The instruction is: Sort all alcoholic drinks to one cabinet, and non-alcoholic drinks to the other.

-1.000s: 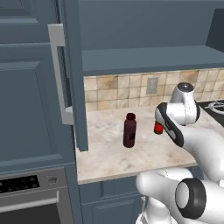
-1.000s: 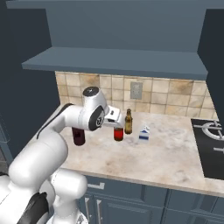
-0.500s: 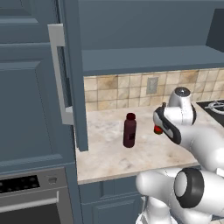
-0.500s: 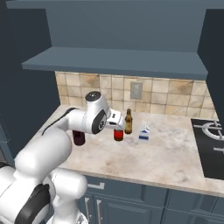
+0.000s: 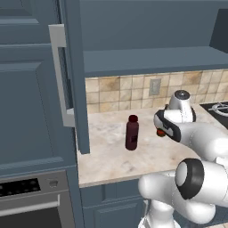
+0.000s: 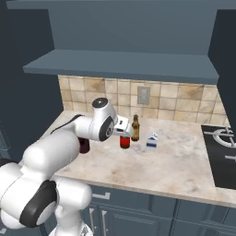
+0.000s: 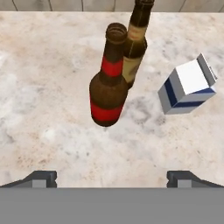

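Even, soft rendered light w/ faint shadows, sharp overall, perhaps slightly pixelated.

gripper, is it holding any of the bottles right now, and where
Nothing is held. The gripper is open, its fingertips wide apart above the counter, short of the red-label beer bottle.
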Controlling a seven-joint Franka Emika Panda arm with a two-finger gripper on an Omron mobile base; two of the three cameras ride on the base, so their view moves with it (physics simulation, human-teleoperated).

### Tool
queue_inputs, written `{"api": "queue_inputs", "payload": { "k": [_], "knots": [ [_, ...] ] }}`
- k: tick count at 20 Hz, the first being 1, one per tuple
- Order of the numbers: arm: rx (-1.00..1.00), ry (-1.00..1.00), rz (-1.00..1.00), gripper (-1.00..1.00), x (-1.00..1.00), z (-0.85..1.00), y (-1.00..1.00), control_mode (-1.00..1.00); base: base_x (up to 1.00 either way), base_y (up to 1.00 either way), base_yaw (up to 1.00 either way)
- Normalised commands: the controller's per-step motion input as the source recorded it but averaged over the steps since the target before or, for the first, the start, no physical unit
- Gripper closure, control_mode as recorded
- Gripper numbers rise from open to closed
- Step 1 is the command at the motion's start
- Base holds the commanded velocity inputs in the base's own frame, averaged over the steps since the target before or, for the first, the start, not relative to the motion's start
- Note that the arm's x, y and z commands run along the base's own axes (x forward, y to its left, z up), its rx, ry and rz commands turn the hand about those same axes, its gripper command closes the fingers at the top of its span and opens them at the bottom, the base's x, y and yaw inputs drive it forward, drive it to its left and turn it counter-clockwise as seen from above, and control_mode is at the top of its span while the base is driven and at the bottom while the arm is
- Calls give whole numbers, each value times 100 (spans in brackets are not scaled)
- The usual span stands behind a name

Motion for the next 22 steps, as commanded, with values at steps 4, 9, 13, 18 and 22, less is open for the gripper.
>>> {"api": "queue_inputs", "payload": {
  "k": [4,9,13,18,22],
  "knots": [
    [0,0,0,-100,16,-9,-2,-100,0,0,0],
    [0,0,0,-100,16,-5,-5,-100,0,0,0],
    [0,0,0,-100,18,-1,-8,-100,0,0,0],
    [0,0,0,-100,19,-2,-8,-100,0,0,0],
    [1,0,0,-100,18,-4,-8,-100,0,0,0]
  ]
}}
